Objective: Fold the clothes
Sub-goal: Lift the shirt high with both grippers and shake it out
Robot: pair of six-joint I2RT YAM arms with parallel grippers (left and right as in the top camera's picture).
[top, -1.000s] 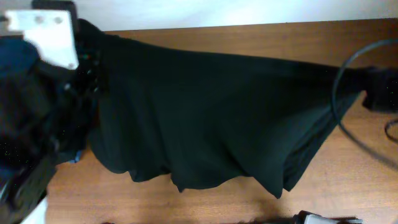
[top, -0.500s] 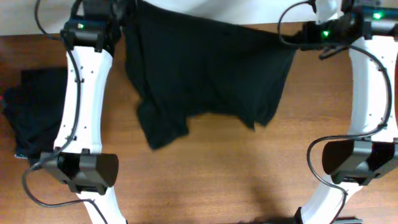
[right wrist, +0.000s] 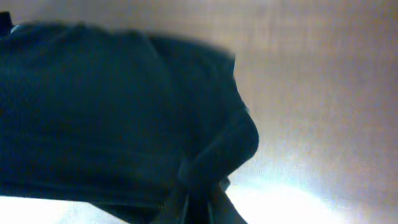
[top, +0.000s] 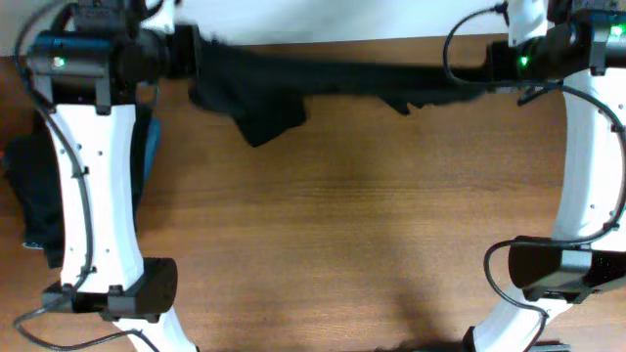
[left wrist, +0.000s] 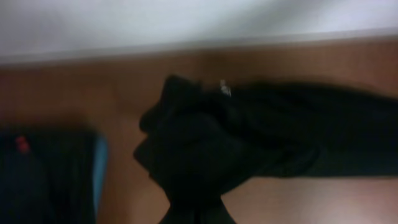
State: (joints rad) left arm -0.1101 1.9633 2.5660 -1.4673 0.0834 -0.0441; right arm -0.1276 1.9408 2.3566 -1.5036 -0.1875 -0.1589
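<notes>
Black soft fabric garment [top: 333,76] is stretching along the wooden table [top: 342,225]'s far edge. Gripping its ends are the left end effector [top: 184,54] and right end effector [top: 481,74].

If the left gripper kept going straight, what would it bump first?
The black garment it grips, bunched ahead of the left gripper; past that probably the table, though depth is unclear.

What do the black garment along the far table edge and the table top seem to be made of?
The black garment: soft, matte cloth, likely a thin knit; it sags and bunches into folds. The table: wood or wood-look laminate, smooth finish; brown grain lines show.
</notes>
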